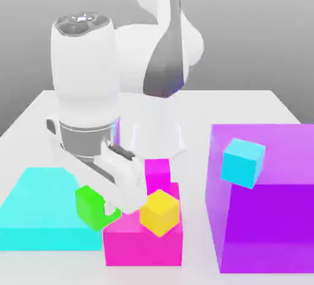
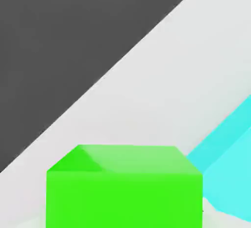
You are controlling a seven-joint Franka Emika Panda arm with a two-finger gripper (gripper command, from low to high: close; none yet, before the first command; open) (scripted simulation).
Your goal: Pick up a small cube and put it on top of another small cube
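While the arm leans low over the table (image 1: pixel 257 103), the gripper (image 1: pixel 109 209) has its fingers drawn in narrow on the small green cube (image 1: pixel 92 205), which sits between them at the near edge of the flat cyan slab (image 1: pixel 37 213); whether the cube rests on the slab's corner or is already clear of it I cannot tell from the exterior view. In the hand view the green cube (image 2: pixel 125 188) sits square and close below the camera, with the cyan slab (image 2: pixel 230 168) just beside it and bare table (image 2: pixel 162 89) beyond. Judgement: the grasp step is done and the carry is in hand. The likely target is the yellow cube (image 1: pixel 160 212), resting tilted on the magenta block (image 1: pixel 144 241) just to the exterior view's right of the gripper; a cyan small cube (image 1: pixel 243 162) sits farther right on top of the big purple block (image 1: pixel 270 216). The next move calls for a straight lift to clear the slab and the magenta block, a short shift toward the yellow cube, then a level descent. Risk: the yellow cube's turned faces offer a poor landing, so alignment before release matters.
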